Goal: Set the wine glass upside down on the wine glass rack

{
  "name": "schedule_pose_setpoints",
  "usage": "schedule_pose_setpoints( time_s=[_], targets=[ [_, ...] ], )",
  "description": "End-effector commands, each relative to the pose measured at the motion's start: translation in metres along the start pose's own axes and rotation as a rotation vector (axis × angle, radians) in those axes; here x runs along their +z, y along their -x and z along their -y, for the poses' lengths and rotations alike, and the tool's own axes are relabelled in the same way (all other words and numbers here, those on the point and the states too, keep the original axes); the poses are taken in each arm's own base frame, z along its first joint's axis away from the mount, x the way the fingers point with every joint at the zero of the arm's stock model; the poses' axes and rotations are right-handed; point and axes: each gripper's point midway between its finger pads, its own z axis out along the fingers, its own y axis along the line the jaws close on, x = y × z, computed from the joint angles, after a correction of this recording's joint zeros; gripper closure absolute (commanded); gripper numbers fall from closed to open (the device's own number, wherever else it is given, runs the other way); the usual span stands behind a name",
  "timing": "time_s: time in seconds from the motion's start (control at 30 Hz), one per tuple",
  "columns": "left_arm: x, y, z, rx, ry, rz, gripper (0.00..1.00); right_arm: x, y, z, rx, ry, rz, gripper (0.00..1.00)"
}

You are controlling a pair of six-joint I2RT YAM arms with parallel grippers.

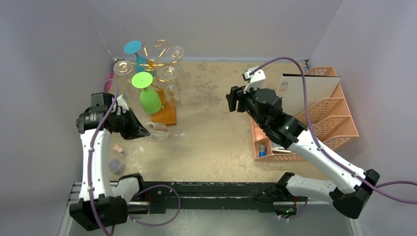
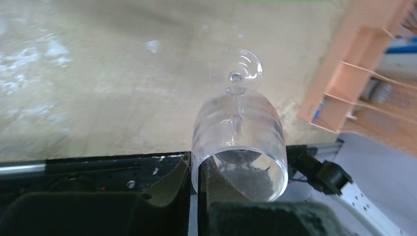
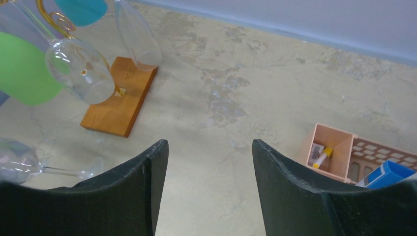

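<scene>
My left gripper [image 1: 143,130] is shut on the rim of a clear wine glass [image 1: 160,131], one finger outside the bowl and one inside. The glass [image 2: 238,142] lies on its side, well above the table, foot pointing away from the gripper [image 2: 199,164]. It also shows in the right wrist view [image 3: 24,164]. The gold wire rack [image 1: 158,60] on its orange-brown base [image 1: 165,114] stands just behind, with green [image 1: 149,98], blue and clear glasses hanging upside down. My right gripper [image 1: 234,100] is open and empty at mid-table [image 3: 206,145].
A pink lattice organiser [image 1: 322,118] with a white board and small items stands at the right, beside my right arm; it also shows in the left wrist view [image 2: 354,73]. A small pink piece [image 1: 118,149] and a grey round thing [image 1: 116,165] lie by the left arm.
</scene>
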Motion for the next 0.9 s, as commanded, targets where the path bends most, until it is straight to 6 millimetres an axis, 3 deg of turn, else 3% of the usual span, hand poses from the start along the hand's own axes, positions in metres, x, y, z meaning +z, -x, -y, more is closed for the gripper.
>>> schedule_pose_setpoints(
  time_s=[0.0, 0.13, 0.33, 0.4, 0.67, 0.87],
  targets=[
    [-0.027, -0.006, 0.062, 0.158, -0.321, 0.057, 1.00, -0.016, 0.023, 0.005, 0.129, -0.029, 0.042, 0.34],
    [-0.049, -0.022, 0.097, 0.254, -0.529, 0.051, 1.00, -0.026, 0.024, 0.002, 0.185, -0.007, 0.015, 0.33],
    [-0.081, -0.032, 0.126, 0.376, -0.697, 0.147, 1.00, -0.049, 0.026, -0.021, 0.290, 0.116, -0.053, 0.32],
    [-0.087, -0.030, 0.132, 0.388, -0.728, 0.179, 1.00, -0.062, 0.038, -0.031, 0.313, 0.187, -0.052, 0.32],
    [-0.125, -0.001, 0.171, 0.405, -0.898, 0.361, 1.00, -0.097, 0.069, -0.038, 0.459, 0.276, 0.015, 0.32],
    [-0.168, 0.041, 0.201, 0.388, -0.960, 0.577, 1.00, -0.107, 0.098, -0.043, 0.545, 0.331, 0.114, 0.32]
  ],
)
